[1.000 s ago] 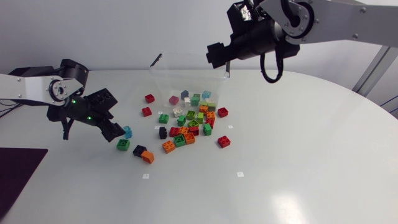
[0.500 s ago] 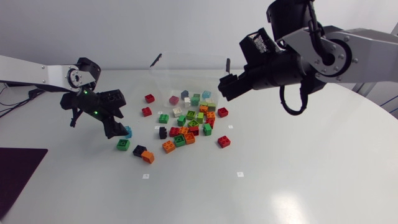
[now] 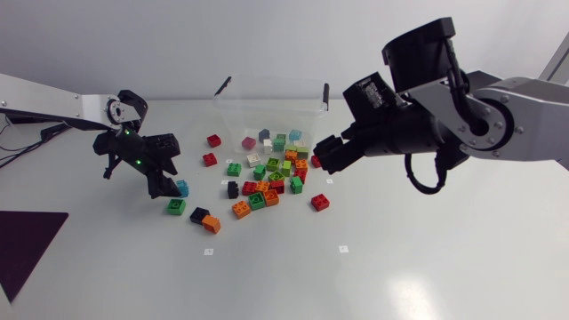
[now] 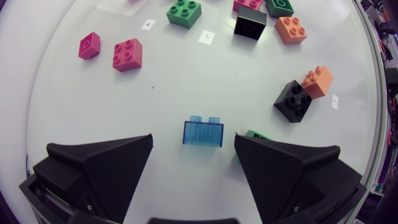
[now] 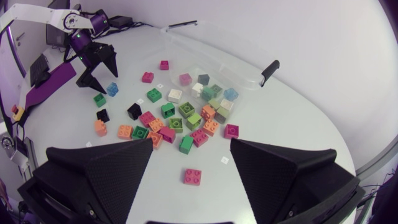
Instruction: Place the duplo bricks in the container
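Observation:
A translucent blue brick [image 4: 203,132] lies on the white table between the fingers of my left gripper [image 4: 193,140]. The fingers are open and neither touches the brick. In the head view that gripper [image 3: 165,184] hangs just left of the blue brick [image 3: 182,188]. A green brick [image 3: 176,206] sits beside it, half hidden under one finger [image 4: 280,163] in the left wrist view. Several colourful bricks form a pile [image 3: 271,173] in front of the clear container [image 3: 267,93]. My right gripper [image 3: 325,161] hovers open and empty at the pile's right edge, above the bricks [image 5: 180,118].
A black brick [image 3: 199,214] and an orange one [image 3: 212,224] lie near the left gripper. A lone red brick [image 3: 320,202] lies right of the pile. Two red bricks [image 3: 212,149] sit left of the container. A dark mat [image 3: 27,240] covers the table's left corner.
My left gripper has swung right and come down around the blue brick. My right arm has dropped from above the container to the pile's right side.

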Available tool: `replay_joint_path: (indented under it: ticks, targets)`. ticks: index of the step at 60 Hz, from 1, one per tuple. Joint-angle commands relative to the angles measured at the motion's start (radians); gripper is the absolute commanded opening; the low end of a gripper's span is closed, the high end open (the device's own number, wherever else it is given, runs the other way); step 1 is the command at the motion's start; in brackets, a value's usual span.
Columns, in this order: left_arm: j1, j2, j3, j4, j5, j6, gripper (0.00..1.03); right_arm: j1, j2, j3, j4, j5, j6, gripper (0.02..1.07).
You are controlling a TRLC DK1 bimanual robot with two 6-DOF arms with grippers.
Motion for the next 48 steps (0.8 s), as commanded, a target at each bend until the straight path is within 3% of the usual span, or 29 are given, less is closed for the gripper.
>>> replay_joint_path:
  ticks: [1,6,22,48]
  targets:
    - [0.007,0.041,0.035,-0.017,0.009,0.039,0.86,0.01,-0.003,-0.047,0.025,-0.005,-0.008,0.92]
    - [0.005,0.055,0.046,-0.017,0.01,0.039,0.78,0.009,0.015,-0.075,0.049,-0.002,0.003,0.92]
    - [0.005,0.076,0.046,-0.035,0.072,0.038,0.35,-0.045,0.113,-0.11,0.111,0.001,0.017,0.92]
    - [0.047,0.021,0.021,-0.103,0.147,0.032,0.32,-0.146,0.415,-0.013,0.246,0.006,0.017,0.92]
